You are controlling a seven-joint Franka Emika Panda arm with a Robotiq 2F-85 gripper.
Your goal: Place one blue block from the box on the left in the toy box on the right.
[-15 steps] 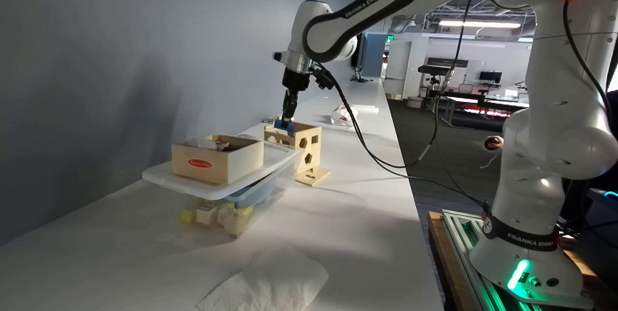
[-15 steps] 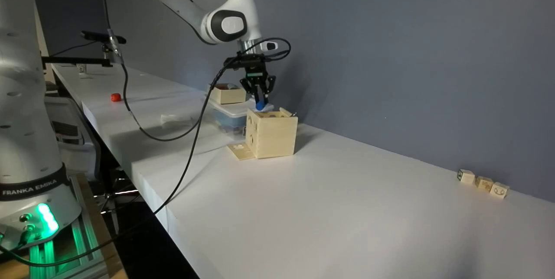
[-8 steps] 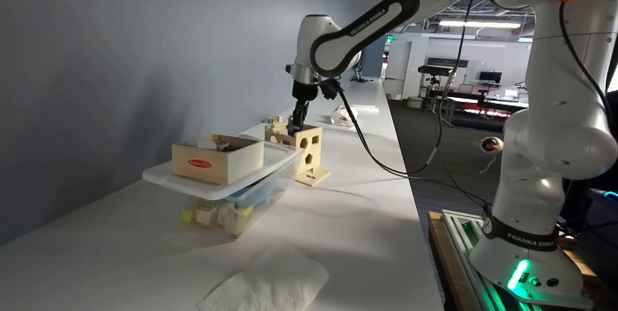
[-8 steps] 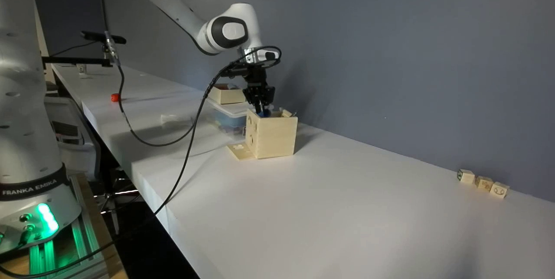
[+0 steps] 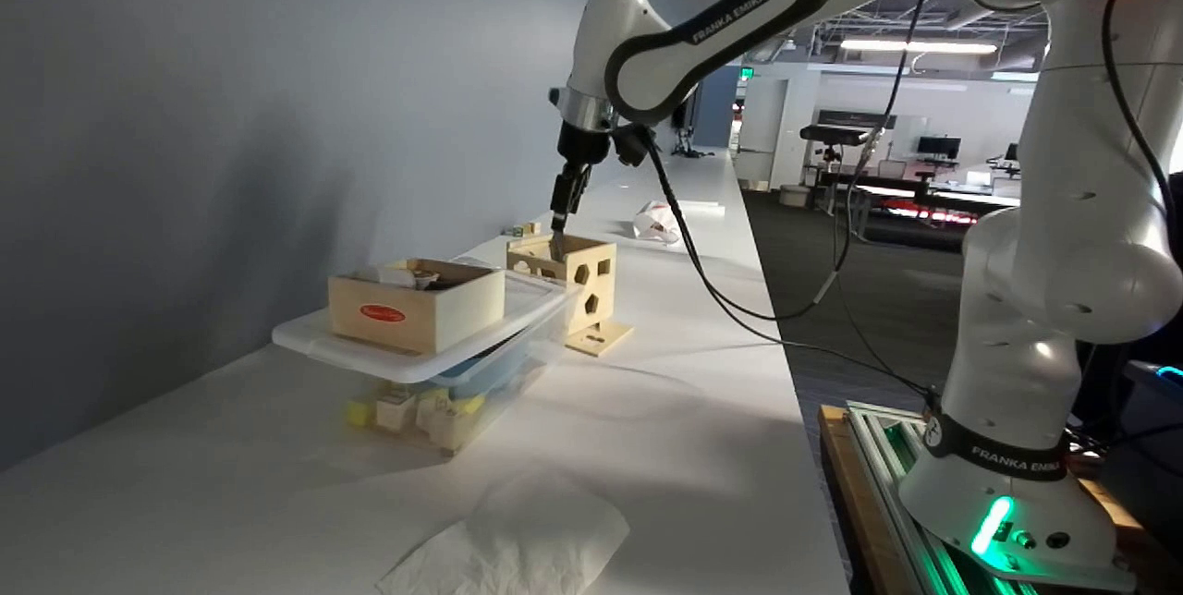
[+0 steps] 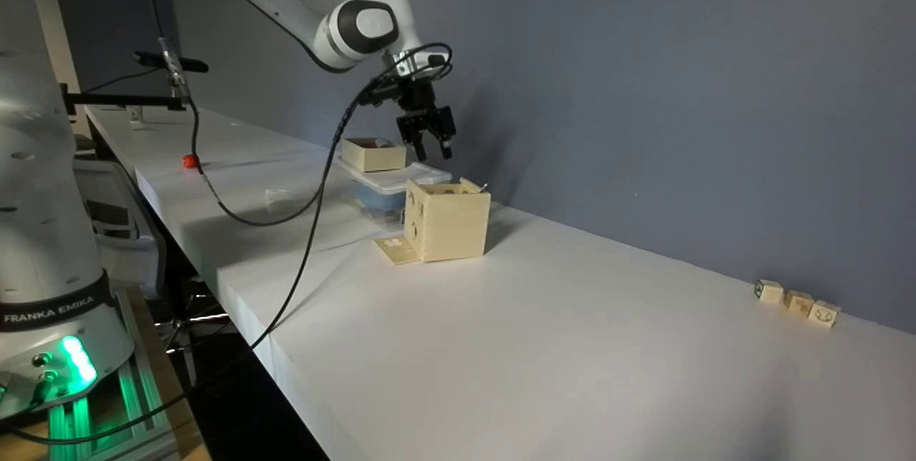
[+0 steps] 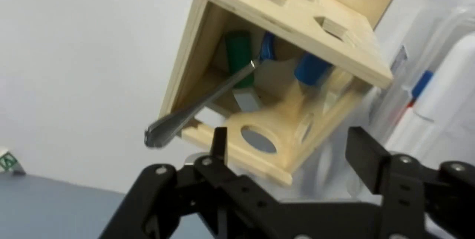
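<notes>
The wooden toy box, a cube with shaped holes, stands open at the top. Inside it, in the wrist view, lies a blue block beside a green cylinder. My gripper is above the toy box, its jaws wide apart with nothing between them. The wrist view also shows the gripper over the toy box's wall-side edge. The shallow wooden box with a red label sits on a plastic bin's lid; its contents are mostly hidden in both exterior views.
A metal tool sticks out over the toy box's rim. The clear bin stands close beside the toy box. A flat wooden panel lies at its foot. Small letter blocks rest near the wall, and a crumpled tissue lies on the table.
My gripper went down to the toy box's opening holding the blue block. It has since opened and risen, and the block is no longer between the fingers.
</notes>
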